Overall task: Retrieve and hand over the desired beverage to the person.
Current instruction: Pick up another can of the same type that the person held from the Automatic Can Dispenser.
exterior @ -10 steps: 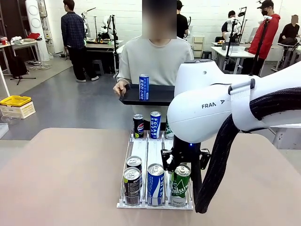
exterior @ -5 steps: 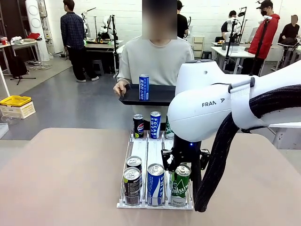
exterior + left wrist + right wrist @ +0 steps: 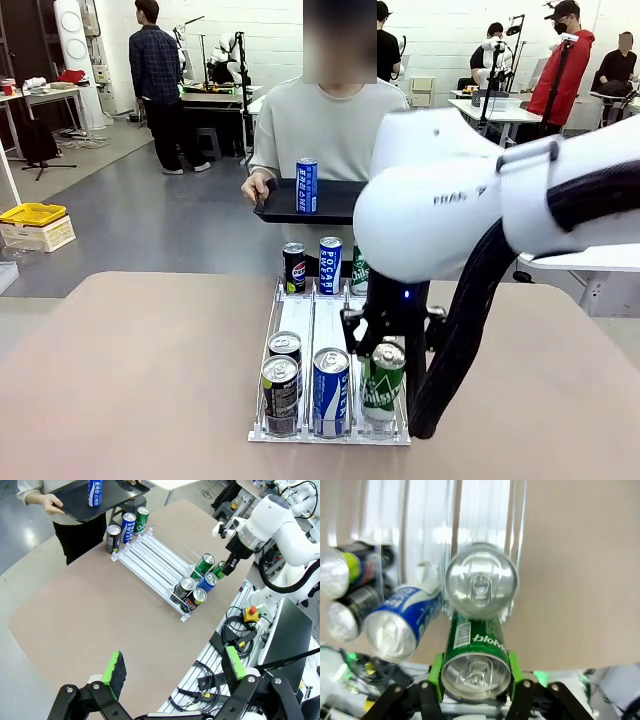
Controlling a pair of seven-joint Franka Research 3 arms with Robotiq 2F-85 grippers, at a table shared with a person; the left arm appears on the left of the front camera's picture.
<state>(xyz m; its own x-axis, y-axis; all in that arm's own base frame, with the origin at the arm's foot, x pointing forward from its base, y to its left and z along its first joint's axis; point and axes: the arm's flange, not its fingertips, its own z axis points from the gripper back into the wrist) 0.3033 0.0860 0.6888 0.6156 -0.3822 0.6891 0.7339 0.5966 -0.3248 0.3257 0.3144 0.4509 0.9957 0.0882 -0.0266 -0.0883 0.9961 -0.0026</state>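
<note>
My right gripper [image 3: 386, 350] is shut on a green can [image 3: 381, 384] at the near end of the rack's right lane, and the can sits slightly raised and tilted. In the right wrist view the green pads [image 3: 436, 672] clamp this green can [image 3: 475, 657], with a second green can [image 3: 481, 582] right behind it. Across the table the person [image 3: 330, 125] holds out a black tray [image 3: 340, 213] carrying a blue can [image 3: 306, 185]. My left gripper [image 3: 175, 667] hangs open high above the table, nothing between its fingers.
The clear rack [image 3: 312, 315] holds a blue can [image 3: 331, 388] and two dark cans [image 3: 281, 388] at its near end, and three more cans [image 3: 329, 264] at the far end. Bare table [image 3: 130, 370] lies left of the rack.
The right arm has risen a little. The green can in its grip has come up from the rack's front end and tipped to one side.
</note>
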